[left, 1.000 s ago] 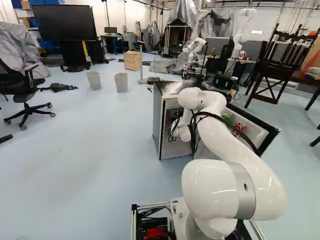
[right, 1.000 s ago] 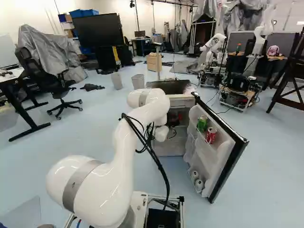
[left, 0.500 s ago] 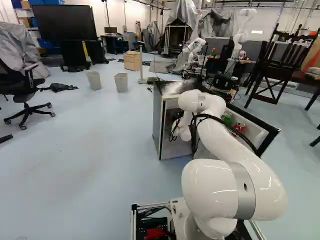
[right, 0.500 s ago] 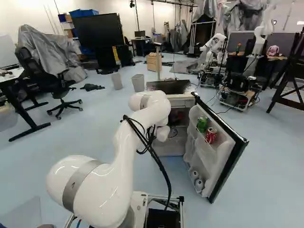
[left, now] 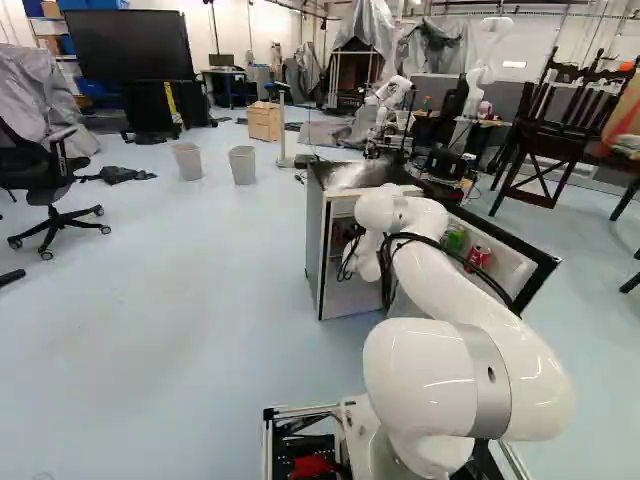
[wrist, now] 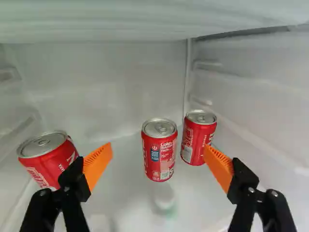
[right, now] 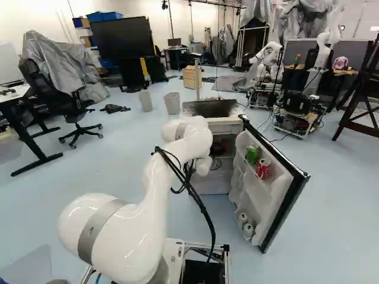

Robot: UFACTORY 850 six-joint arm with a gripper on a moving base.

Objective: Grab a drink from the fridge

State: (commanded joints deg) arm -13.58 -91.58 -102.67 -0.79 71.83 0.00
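Since the earlier frame the glossy white arm's (left: pixel 480 320) far end had moved slightly on the level; base hadn't moved. The black two-finger gripper (wrist: pixel 158 153) stood wide, holding nothing, w/ the middle red metal can (wrist: pixel 159 157) upright ahead, btwn its fingers, in the boxy grey fridge (left: pixel 315 235). Poss. trouble: an off-centre push could tip the rear red can (wrist: pixel 194 140) by one pad. Pads (wrist: pixel 97 164) looked ribbed, cans smooth cylinders, liner (wrist: pixel 116 92) pale plastic.
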